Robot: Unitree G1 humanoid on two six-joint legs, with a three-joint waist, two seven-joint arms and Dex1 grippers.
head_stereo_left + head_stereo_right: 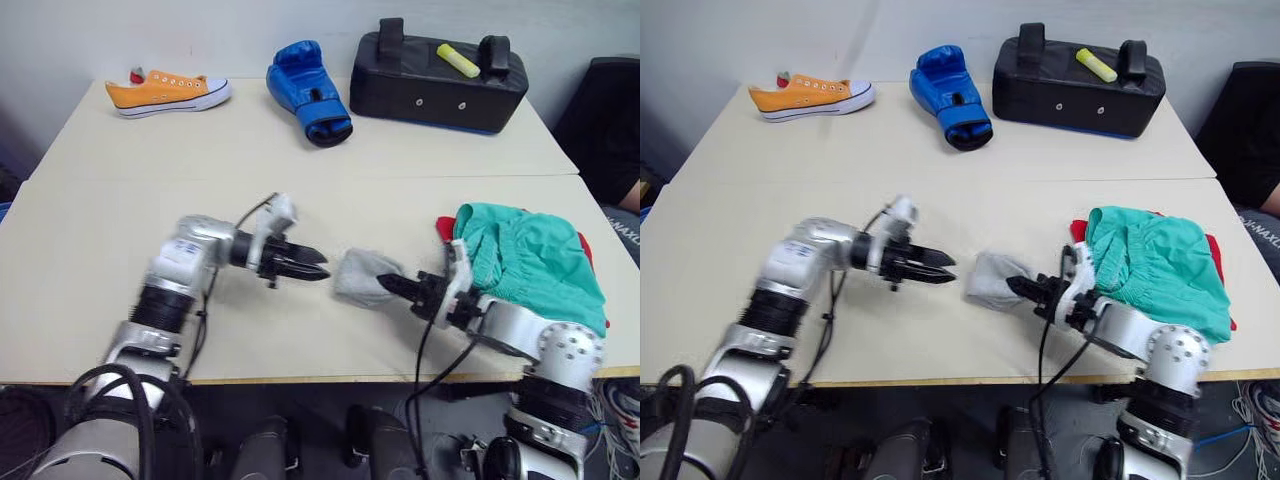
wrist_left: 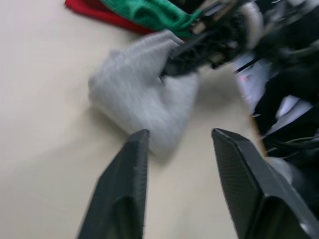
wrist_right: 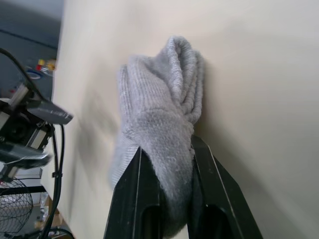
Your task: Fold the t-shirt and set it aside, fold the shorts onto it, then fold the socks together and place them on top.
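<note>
In the left eye view, the socks [image 1: 362, 277] are seen as a small grey bundle held just above the table [image 1: 90, 250], near its front edge. The right gripper [image 1: 392, 285] is clamped on the side of the bundle that faces the shorts [image 1: 530, 260]. The shorts are piled just beyond the right arm from the socks, on top of the t-shirt [image 1: 445, 228], of which only red edges are shown beneath the green cloth. The left gripper [image 1: 318, 266] is held on the opposite side of the socks, close to them but apart, with its fingers parted.

In the right eye view, the same layout is shown. Well behind the socks, along the far edge of the table, a sneaker [image 1: 812, 97], a boxing glove [image 1: 949, 96] and a black pad [image 1: 1077, 82] are set in a row, and a yellow marker [image 1: 1096, 64] is laid on top of the pad.

In the left wrist view, the two spread fingers [image 2: 122, 189] are pointed at the socks, with bare table between them and the bundle. The right gripper is seen gripping the far side of the socks.

In the right wrist view, the socks are pinched between the two black fingers [image 3: 139, 196], and the rest of the bundle sticks out beyond them, clear of the table.
</note>
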